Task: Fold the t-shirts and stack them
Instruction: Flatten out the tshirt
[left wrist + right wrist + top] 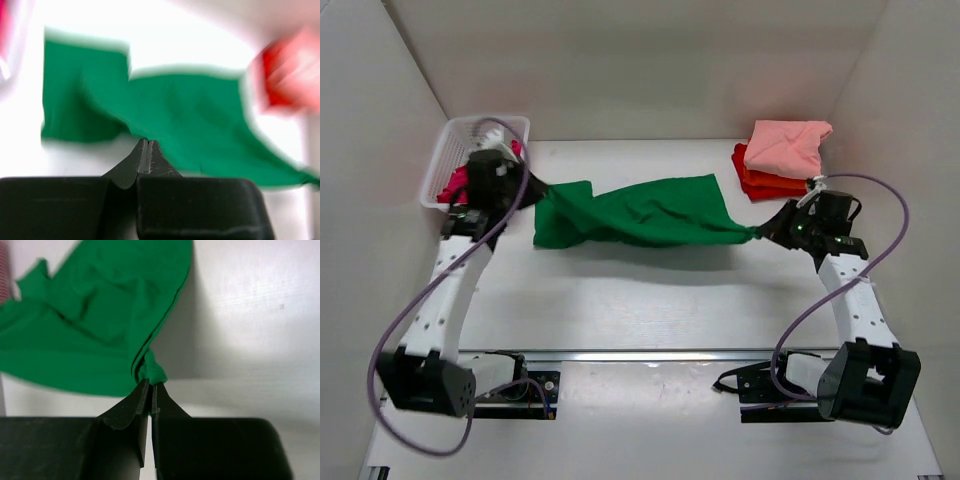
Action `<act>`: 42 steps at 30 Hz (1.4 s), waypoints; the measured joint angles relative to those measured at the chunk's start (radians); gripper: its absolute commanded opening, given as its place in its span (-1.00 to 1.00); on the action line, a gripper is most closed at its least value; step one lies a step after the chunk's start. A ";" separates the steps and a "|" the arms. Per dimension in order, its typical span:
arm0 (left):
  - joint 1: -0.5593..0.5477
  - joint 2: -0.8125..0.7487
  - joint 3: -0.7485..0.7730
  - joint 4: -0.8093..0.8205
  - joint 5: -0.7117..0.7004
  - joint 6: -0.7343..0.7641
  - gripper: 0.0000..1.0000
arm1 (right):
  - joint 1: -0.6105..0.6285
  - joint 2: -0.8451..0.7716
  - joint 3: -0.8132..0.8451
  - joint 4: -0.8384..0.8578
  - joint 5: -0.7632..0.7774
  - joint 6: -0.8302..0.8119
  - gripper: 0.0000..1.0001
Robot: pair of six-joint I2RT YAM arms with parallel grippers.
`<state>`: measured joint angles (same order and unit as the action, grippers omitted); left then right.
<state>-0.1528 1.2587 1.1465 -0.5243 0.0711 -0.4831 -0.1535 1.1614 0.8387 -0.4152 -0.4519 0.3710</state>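
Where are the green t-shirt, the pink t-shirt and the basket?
green t-shirt [640, 212]: top view, middle of the cloth.
pink t-shirt [785, 147]: top view, its upper face.
basket [439, 162]: top view, left wall.

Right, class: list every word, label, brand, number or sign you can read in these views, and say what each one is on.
None can be read. The green t-shirt, the folded stack of t-shirts, the white basket, the left arm and the right arm show no legible print. The left wrist view is too blurred to show fine marks.
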 measured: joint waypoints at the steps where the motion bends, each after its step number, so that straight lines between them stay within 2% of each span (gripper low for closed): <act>1: 0.017 -0.048 0.062 -0.005 0.005 -0.005 -1.00 | -0.008 -0.019 0.021 0.003 -0.012 0.005 -1.00; 5: 0.045 -0.189 0.216 -0.003 0.009 -0.019 -1.00 | -0.027 -0.084 0.069 0.005 -0.037 0.024 -1.00; 9: 0.047 -0.285 0.227 -0.051 0.022 -0.030 -1.00 | -0.073 -0.112 0.065 -0.025 -0.055 0.045 -1.00; 12: 0.046 -0.307 0.168 -0.065 0.036 -0.040 -1.00 | -0.098 -0.107 0.031 -0.054 -0.042 0.051 -1.00; 14: 0.040 -0.333 0.072 -0.069 0.045 -0.056 -1.00 | -0.094 -0.092 -0.009 -0.077 -0.024 0.048 -0.77; 16: 0.032 -0.369 -0.059 -0.096 0.051 -0.073 -1.00 | -0.078 -0.059 -0.068 -0.109 0.004 0.036 -0.25; 17: 0.031 -0.377 -0.093 -0.118 0.053 -0.075 -1.00 | -0.075 -0.049 -0.093 -0.124 0.018 0.037 0.08; 18: 0.031 -0.382 -0.116 -0.138 0.056 -0.075 -1.00 | -0.073 -0.048 -0.124 -0.131 0.037 0.033 0.18; 21: 0.031 -0.388 -0.138 -0.167 0.057 -0.070 -1.00 | -0.108 -0.107 -0.198 -0.152 0.074 0.026 0.16; 24: 0.031 -0.409 -0.149 -0.160 0.064 -0.067 -1.00 | -0.117 -0.175 -0.204 -0.161 0.133 0.020 0.17; 27: 0.024 -0.420 -0.161 -0.147 0.072 -0.068 -1.00 | -0.028 -0.183 -0.202 -0.160 0.165 0.013 0.03; 31: 0.019 -0.424 -0.189 -0.135 0.078 -0.072 -1.00 | 0.161 -0.196 -0.243 -0.174 0.197 0.029 -0.04; 36: 0.018 -0.435 -0.206 -0.134 0.080 -0.076 -1.00 | 0.416 -0.208 -0.275 -0.270 0.272 0.093 0.04; 42: 0.008 -0.463 -0.229 -0.127 0.089 -0.094 -1.00 | 0.520 -0.172 -0.275 -0.330 0.360 0.173 0.14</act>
<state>-0.1448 0.7952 0.9176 -0.6510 0.1604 -0.5774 0.3660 0.9890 0.5640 -0.7448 -0.0917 0.5442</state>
